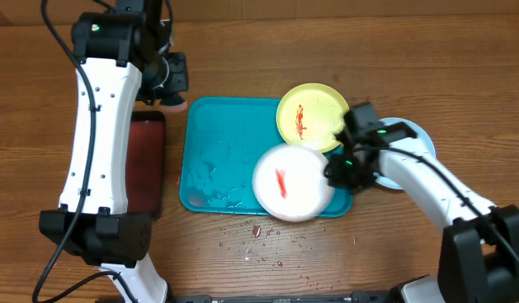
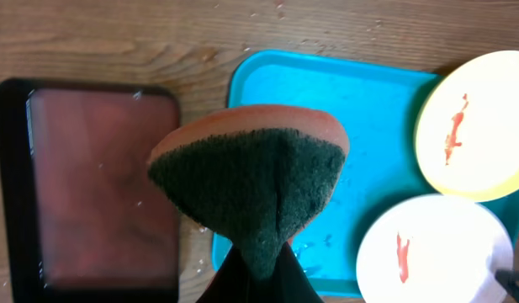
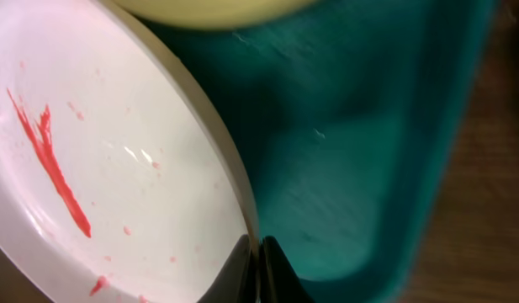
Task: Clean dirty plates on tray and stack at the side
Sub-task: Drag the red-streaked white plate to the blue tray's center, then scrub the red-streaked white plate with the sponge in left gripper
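Note:
The turquoise tray (image 1: 217,160) lies mid-table, wet inside. On it sits a yellow-green plate (image 1: 309,116), and a white plate (image 1: 293,183) is held above the tray, each with a red sauce smear. A light-blue plate (image 1: 423,143) rests on the table right of the tray, partly under my right arm. My right gripper (image 1: 336,172) is shut on the white plate's (image 3: 116,168) right rim, one finger on each side (image 3: 259,252). My left gripper (image 1: 171,88) hovers off the tray's back-left corner, shut on an orange-backed green sponge (image 2: 251,185).
A black tray with a reddish inside (image 1: 145,164) lies left of the turquoise tray. Red crumbs and water drops (image 1: 259,231) are scattered on the wood in front of the tray.

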You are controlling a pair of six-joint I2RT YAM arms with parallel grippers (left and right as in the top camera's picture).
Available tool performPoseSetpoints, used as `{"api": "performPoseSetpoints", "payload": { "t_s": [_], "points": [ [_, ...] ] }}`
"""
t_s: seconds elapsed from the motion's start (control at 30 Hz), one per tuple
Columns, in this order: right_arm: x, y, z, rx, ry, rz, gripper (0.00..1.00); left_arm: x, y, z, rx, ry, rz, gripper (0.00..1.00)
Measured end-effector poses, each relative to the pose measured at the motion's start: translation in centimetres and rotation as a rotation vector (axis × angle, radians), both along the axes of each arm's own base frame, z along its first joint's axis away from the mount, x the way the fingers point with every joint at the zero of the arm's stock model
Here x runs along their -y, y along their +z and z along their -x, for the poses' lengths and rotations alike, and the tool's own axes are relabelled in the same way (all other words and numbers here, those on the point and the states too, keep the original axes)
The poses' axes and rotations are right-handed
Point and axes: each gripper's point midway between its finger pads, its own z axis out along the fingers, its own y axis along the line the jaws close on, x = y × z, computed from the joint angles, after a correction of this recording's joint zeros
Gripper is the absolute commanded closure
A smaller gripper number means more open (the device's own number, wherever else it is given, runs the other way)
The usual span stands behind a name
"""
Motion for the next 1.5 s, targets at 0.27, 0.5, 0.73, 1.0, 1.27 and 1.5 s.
{"api": "performPoseSetpoints", "payload": {
  "t_s": [0.27,0.5,0.73,1.0,1.27,1.5],
  "points": [
    [-9.1,2.3,-3.2,0.192,-0.153,-0.124,0.96,-1.1,-0.3,-0.2,-0.003,0.009,-0.013,0.96],
    [-11.6,-2.7,-1.4,0.045,-0.206,-0.089,0.96,-1.1,-3.3,0.1,-0.065,0.008,-0.017,0.96],
    [-12.1,-3.8,-1.5,0.008,-0.227,-0.112,0.71,-0.8,-6.0,0.9,-0.134,0.002,0.001,0.96],
    [-11.3,-3.1,-4.4,0.075,-0.250,-0.168,0.69,0.4,-7.9,1.3,-0.162,-0.030,-0.002,0.96],
    [-11.2,-3.9,-4.8,0.066,-0.246,-0.176,0.92,3.8,-12.6,2.2,-0.199,-0.152,0.005,0.96],
    [-11.3,-4.0,-4.7,0.055,-0.257,-0.180,0.96,6.6,-16.3,2.8,-0.189,-0.243,0.012,0.96]
  ]
}}
